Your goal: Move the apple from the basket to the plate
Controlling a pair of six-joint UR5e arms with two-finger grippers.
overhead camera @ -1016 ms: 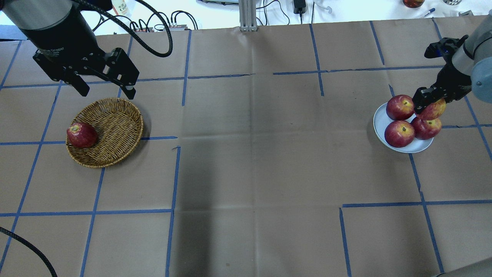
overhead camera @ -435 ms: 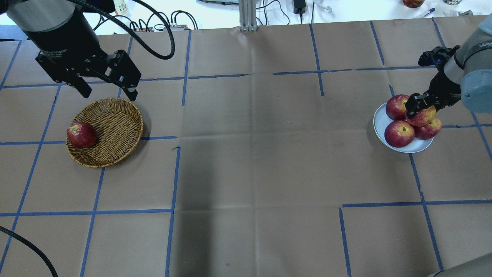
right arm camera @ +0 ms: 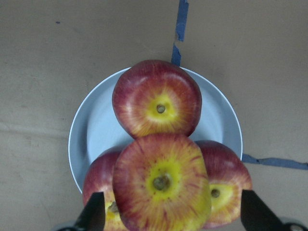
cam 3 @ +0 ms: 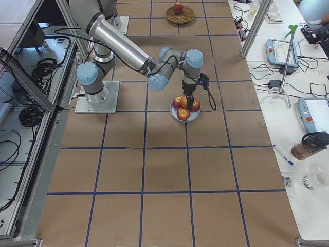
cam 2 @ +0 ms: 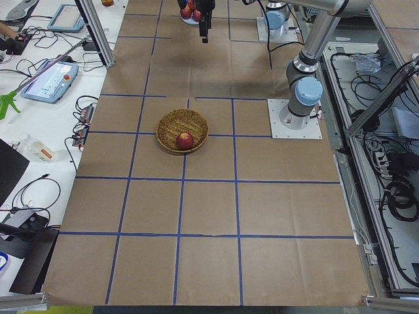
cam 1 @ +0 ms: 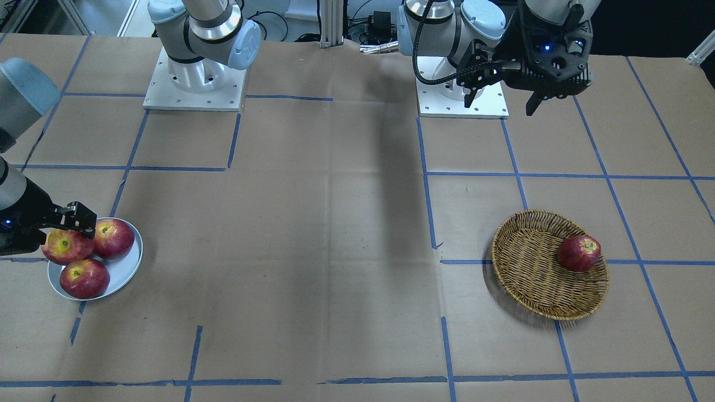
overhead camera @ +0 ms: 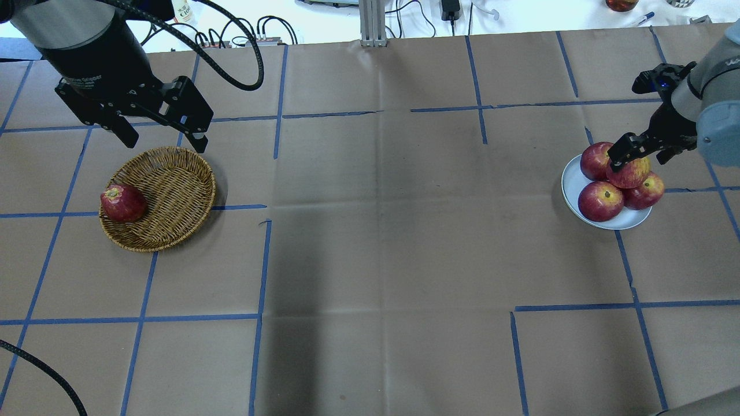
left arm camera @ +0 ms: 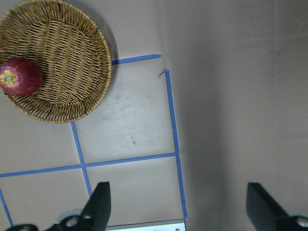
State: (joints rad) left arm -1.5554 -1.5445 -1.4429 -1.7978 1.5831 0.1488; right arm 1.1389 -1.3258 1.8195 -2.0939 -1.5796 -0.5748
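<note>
Crowding the plate [right arm camera: 81,139], three darker apples [right arm camera: 156,96] prop the apple [right arm camera: 161,185] under the released right end effector [right arm camera: 171,208].

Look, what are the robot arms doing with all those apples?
The robot is moving apples from the basket to the plate. Its right gripper hangs open around a yellow-topped apple that sits piled on three other apples on the plate. The left gripper hovers open beside the basket, where one dark red apple is left.
</note>
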